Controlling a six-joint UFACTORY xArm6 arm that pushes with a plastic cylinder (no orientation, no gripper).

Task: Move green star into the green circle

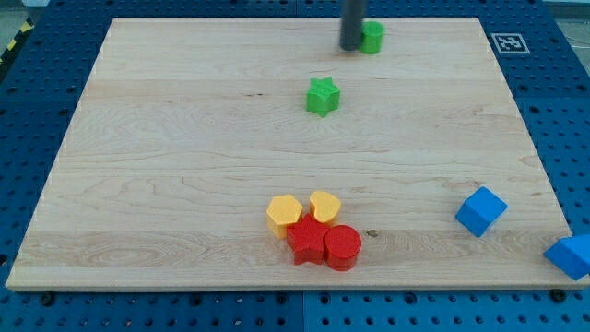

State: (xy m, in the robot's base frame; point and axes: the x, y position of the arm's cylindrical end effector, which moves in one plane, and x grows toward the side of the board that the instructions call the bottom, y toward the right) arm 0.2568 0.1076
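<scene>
The green star [323, 96] lies on the wooden board [166, 138], a little above the middle. The green circle [371, 37] sits near the view's top edge, up and to the right of the star. My tip [350, 46] is at the circle's left side, touching or almost touching it and partly hiding it. The tip stands above and slightly right of the star, well apart from it.
Near the view's bottom centre sits a cluster: a yellow hexagon [284, 214], a yellow heart [324, 206], a red star [306, 243] and a red cylinder [343, 246]. A blue cube [481, 210] is at lower right; another blue block [571, 255] sits at the board's right edge.
</scene>
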